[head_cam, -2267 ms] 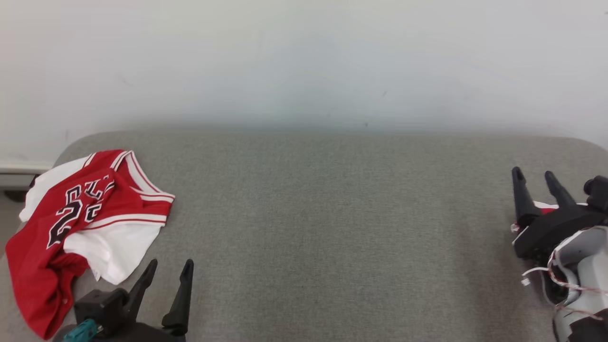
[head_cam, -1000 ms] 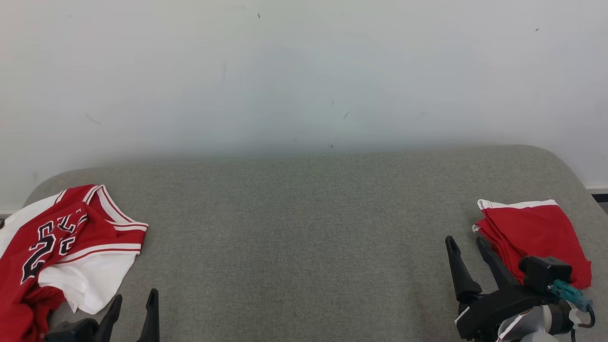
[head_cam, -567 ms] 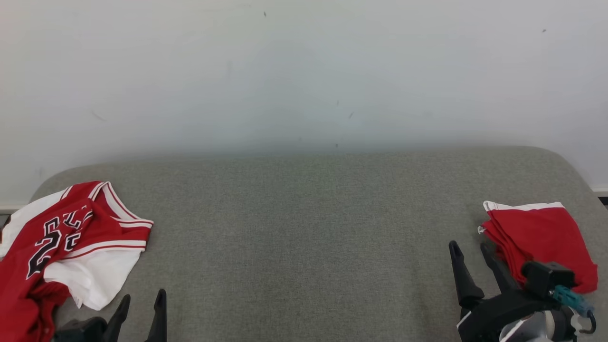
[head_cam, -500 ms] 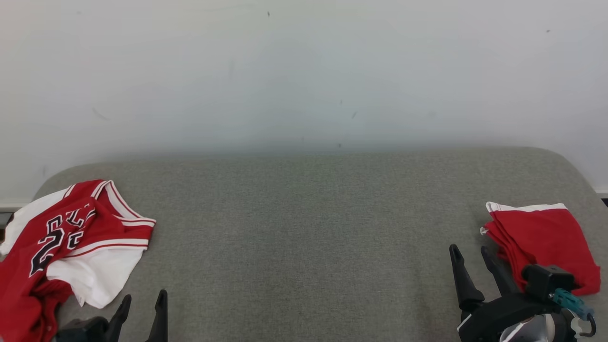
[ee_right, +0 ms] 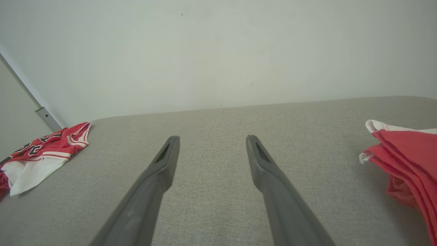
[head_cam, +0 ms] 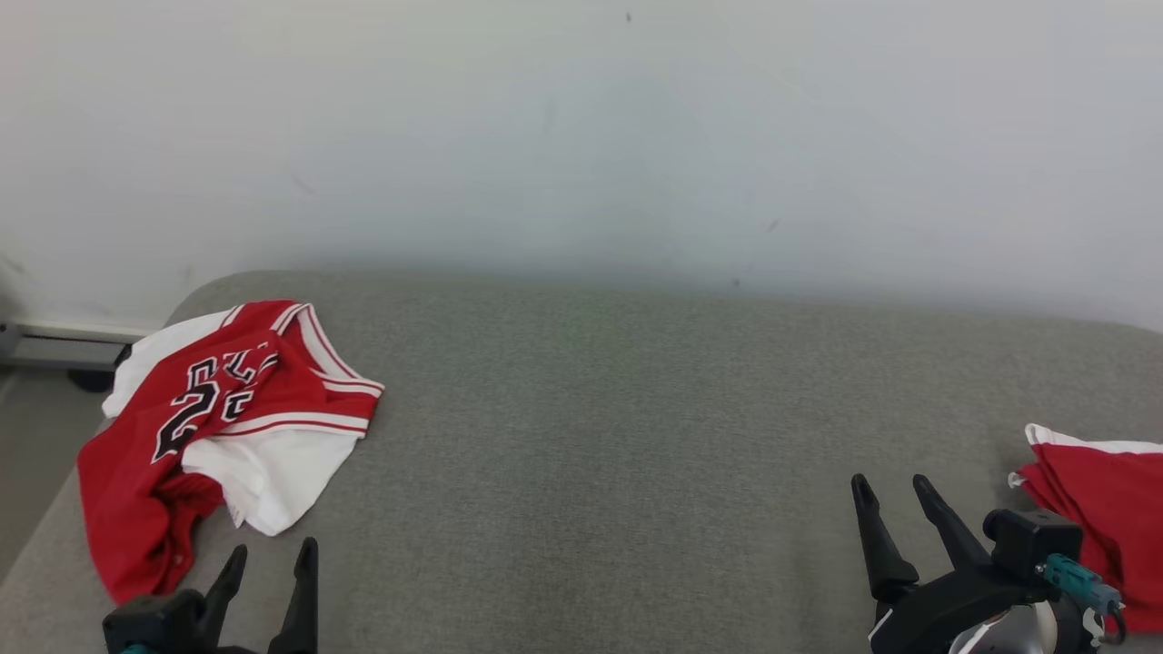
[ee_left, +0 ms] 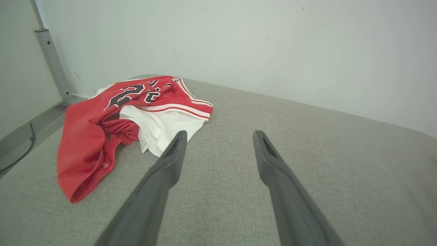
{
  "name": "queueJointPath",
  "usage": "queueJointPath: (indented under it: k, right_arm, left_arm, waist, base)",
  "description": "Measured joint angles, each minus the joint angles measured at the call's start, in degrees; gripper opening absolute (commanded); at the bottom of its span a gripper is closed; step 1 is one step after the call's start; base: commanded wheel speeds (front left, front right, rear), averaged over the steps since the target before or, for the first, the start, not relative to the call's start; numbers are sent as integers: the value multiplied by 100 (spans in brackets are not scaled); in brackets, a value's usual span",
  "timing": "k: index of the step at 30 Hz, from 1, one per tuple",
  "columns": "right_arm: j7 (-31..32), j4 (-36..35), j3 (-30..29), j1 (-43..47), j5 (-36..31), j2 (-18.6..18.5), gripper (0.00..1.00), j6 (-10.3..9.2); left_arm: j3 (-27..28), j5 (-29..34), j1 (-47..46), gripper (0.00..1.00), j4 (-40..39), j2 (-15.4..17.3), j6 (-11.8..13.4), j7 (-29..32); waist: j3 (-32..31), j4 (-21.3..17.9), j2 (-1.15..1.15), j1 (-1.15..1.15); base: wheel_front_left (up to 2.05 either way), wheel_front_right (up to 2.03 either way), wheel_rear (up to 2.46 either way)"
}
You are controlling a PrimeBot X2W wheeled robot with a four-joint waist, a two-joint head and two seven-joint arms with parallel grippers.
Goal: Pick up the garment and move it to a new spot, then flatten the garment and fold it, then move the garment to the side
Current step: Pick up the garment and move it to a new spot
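Holding left gripper (head_cam: 275,547) and right gripper (head_cam: 889,481), jaws spread and empty, over grey fabric cushion (head_cam: 591,436) bearing crumpled red-and-white jersey (head_cam: 227,409).

The crumpled jersey (head_cam: 227,418) is bright red with plain white panels. Its edges carry a trim of thin red and white stripes, and its number and letters are black with a white outline. The folded garment (head_cam: 1104,527) is the same red, with a narrow white border along its far edge. The tabletop (head_cam: 591,454) is covered in a light grey cloth with a fine woven texture. The wall (head_cam: 581,136) behind is a pale greyish white with a few small dark specks. The left claw (head_cam: 273,548) and the right claw (head_cam: 889,483) are matt black, and a small teal plug (head_cam: 1063,572) sits on the right one. The post (ee_left: 51,61) at the wall is grey metal.
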Motion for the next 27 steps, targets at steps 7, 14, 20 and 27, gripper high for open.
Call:
queueJointPath:
  k: [7,14,20,27]
  right_arm:
    - [53,55,149,-55,-44,12,100,5]
    - [54,18,215,-158,-43,38,100,5]
    - [127,10,349,-456,-97,47,100,5]
    - [149,166,401,-611,-97,47,100,7]
  left_arm:
    - [201,38,144,100,-131,24,0,16]
    - [255,81,143,100,-263,40,0,59]
    - [471,78,143,100,-331,44,0,75]
    - [563,81,231,100,-363,-48,0,74]
  waist:
    - [25,543,0,0]
    - [73,1118,0,0]
    - [192,1556,0,0]
    - [354,1796,0,0]
  base:
    - [0,0,0]
    - [0,0,0]
    - [0,0,0]
    - [0,0,0]
